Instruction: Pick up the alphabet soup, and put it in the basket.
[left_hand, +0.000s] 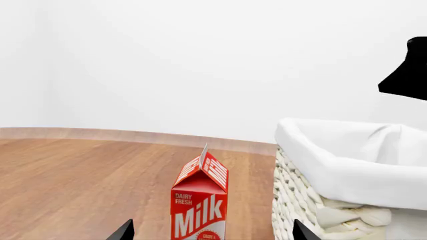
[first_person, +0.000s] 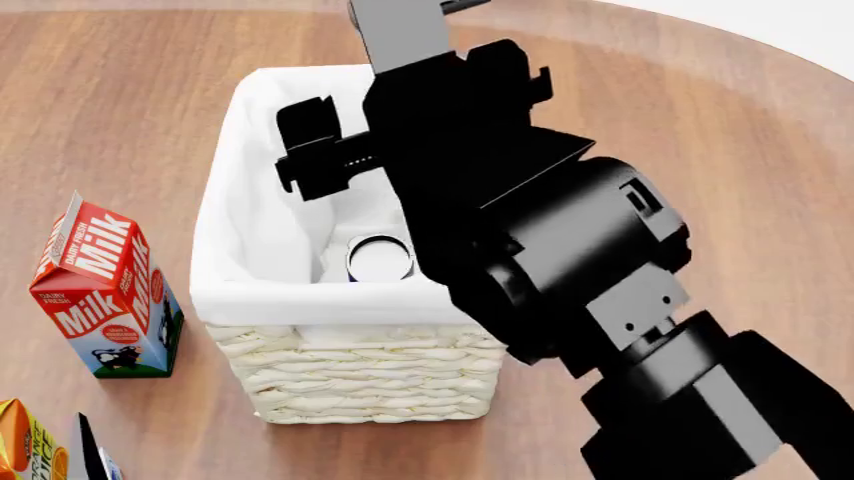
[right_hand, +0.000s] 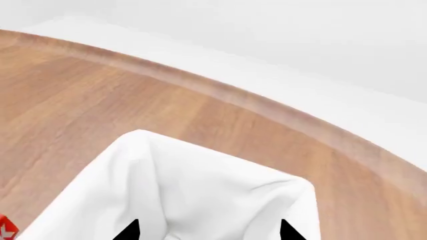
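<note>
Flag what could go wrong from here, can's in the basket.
1. The right arm hangs over the basket; lifting off at an angle could snag the cloth lining and drag it.
2. The alphabet soup lies against the near wall, half hidden; whether it has settled is unclear.
3. The milk carton stands close beside the basket and could tip.

Head view: right arm (first_person: 534, 230) covers the basket's (first_person: 254, 130) far-right rim and much of its interior; only the top of the can (first_person: 379, 257) inside shows, label unreadable. Orange carton (first_person: 24, 445) cut off at the bottom-left corner. Left wrist view: milk carton (left_hand: 199, 200) base cropped; left gripper (left_hand: 210, 231) only fingertip tips visible. Right wrist view: right gripper (right_hand: 207, 231) likewise, so jaw state is unclear.
</note>
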